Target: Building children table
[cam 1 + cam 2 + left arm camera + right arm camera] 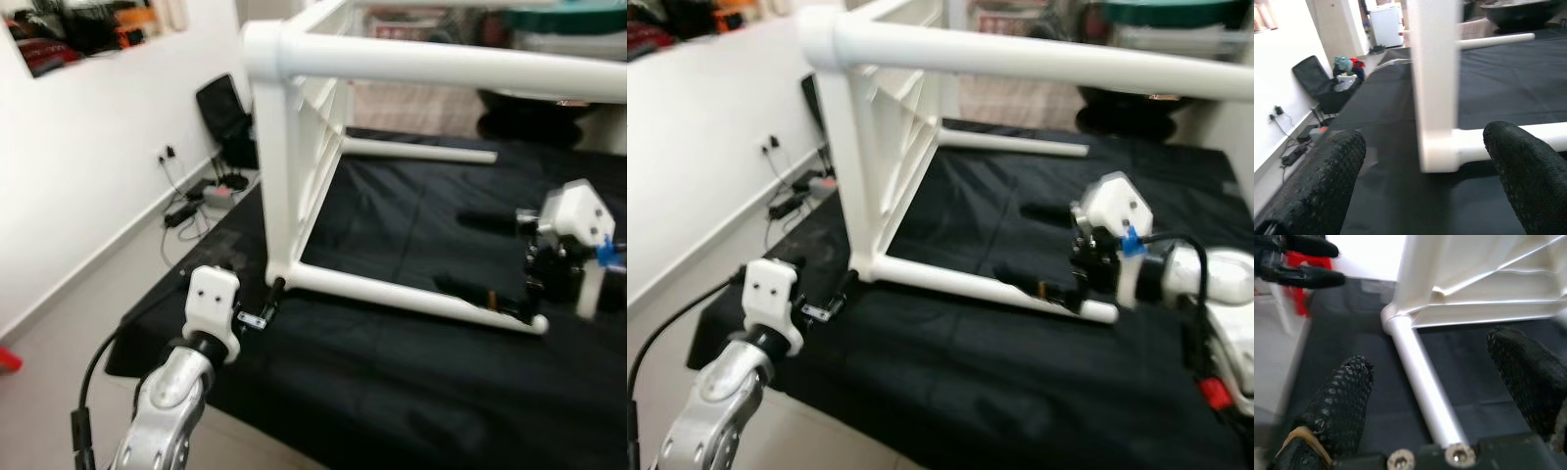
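A white children's table (290, 166) lies on its side on a black cloth-covered surface (392, 382). One leg (392, 292) rests along the cloth, another runs across the top. My left gripper (266, 302) is open at the table's lower left corner (1439, 149), which sits just ahead between the fingers (1327, 171). My right gripper (472, 255) is open near the free end of the lower leg (1422, 387), above the tube and not touching it. Another of the table's legs lies at the back of the cloth.
The cloth's front and left edges drop to a pale floor. By the white wall on the left are a black folded chair (223, 110) and a power strip with cables (201, 199). A dark bowl (537, 110) stands at the back right.
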Robot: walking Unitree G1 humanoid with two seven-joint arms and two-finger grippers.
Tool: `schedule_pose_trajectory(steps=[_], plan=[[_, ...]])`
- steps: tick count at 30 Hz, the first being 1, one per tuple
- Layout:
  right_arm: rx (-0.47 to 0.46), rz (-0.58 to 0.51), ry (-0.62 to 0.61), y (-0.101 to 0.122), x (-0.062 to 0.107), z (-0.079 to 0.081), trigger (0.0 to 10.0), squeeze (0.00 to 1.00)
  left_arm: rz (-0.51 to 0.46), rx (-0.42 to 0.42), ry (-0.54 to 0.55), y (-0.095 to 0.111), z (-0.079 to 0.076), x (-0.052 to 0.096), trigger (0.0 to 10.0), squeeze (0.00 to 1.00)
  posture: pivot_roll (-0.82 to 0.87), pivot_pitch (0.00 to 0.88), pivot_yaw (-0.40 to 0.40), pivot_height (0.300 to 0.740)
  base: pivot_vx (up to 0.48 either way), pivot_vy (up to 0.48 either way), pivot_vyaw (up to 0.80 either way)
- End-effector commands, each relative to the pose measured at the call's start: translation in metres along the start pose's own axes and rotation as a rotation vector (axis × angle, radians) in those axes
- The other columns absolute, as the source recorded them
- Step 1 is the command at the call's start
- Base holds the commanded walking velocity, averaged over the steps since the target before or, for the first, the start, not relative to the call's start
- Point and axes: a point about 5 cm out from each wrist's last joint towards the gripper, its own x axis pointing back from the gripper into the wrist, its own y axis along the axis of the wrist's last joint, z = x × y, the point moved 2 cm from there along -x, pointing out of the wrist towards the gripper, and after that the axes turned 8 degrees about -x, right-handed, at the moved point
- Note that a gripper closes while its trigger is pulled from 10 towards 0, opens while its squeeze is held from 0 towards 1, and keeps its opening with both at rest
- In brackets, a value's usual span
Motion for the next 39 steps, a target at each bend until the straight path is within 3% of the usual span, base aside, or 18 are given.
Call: schedule_pose_trajectory(steps=[1,4,5,9,14,20,22,27,28,29,31,36,39], plan=[[0.032,-0.069,0.044,0.023,0.014,0.005,10.0,0.0,0.015,0.002,-0.011,-0.004,0.001,0.001,10.0,0.0,-0.04,0.047,0.007,0.74,0.0,0.0,0.0],[0.069,-0.214,-0.012,0.053,0.032,0.0,10.0,0.0,0.012,-0.002,-0.028,-0.004,0.001,0.0,10.0,0.0,-0.05,0.048,0.023,0.74,0.0,0.0,0.0],[0.069,-0.214,-0.012,0.053,0.032,0.0,10.0,0.0,0.012,-0.002,-0.028,-0.004,0.001,0.0,10.0,0.0,-0.05,0.048,0.023,0.74,0.0,0.0,0.0],[0.171,-0.351,-0.204,0.085,0.054,-0.014,10.0,0.0,0.003,-0.004,-0.044,-0.003,0.001,-0.005,10.0,0.0,-0.06,0.044,0.043,0.74,0.0,0.0,0.0],[0.271,-0.284,-0.358,0.09,0.067,-0.025,10.0,0.0,-0.006,-0.008,-0.06,-0.001,0.0,-0.008,10.0,0.0,-0.07,0.04,0.057,0.74,0.0,0.0,0.0],[0.39,-0.245,-0.545,0.111,0.1,-0.027,10.0,0.0,-0.014,-0.009,-0.072,0.0,0.001,-0.014,10.0,0.0,-0.09,0.036,0.074,0.74,0.0,0.0,0.0],[0.422,-0.237,-0.596,0.114,0.104,-0.031,10.0,0.0,-0.017,-0.008,-0.073,0.0,0.001,-0.015,10.0,0.0,-0.09,0.037,0.075,0.74,0.0,0.0,0.0],[0.501,-0.14,-0.682,0.112,0.105,-0.038,10.0,0.0,-0.026,-0.003,-0.071,0.002,0.001,-0.018,10.0,0.0,-0.1,0.038,0.074,0.74,0.0,0.0,0.0],[0.525,-0.095,-0.693,0.108,0.103,-0.04,10.0,0.0,-0.028,0.0,-0.069,0.003,0.002,-0.019,10.0,0.0,-0.1,0.038,0.074,0.74,0.0,0.0,0.0],[0.607,0.014,-0.734,0.104,0.099,-0.047,10.0,0.0,-0.033,0.005,-0.065,0.003,0.002,-0.019,10.0,0.0,-0.1,0.039,0.07,0.74,0.0,0.0,0.0],[0.607,0.014,-0.734,0.104,0.099,-0.047,10.0,0.0,-0.033,0.005,-0.065,0.003,0.002,-0.019,10.0,0.0,-0.1,0.039,0.07,0.74,0.0,0.0,0.0],[0.762,0.206,-0.832,0.096,0.09,-0.068,10.0,0.0,-0.038,0.016,-0.058,0.004,0.0,-0.019,10.0,0.0,-0.1,0.037,0.058,0.74,0.0,0.0,0.0],[0.778,0.211,-0.891,0.098,0.09,-0.079,10.0,0.0,-0.044,0.022,-0.046,0.005,0.0,-0.019,10.0,0.0,-0.08,0.038,0.039,0.74,0.0,0.0,0.0]])
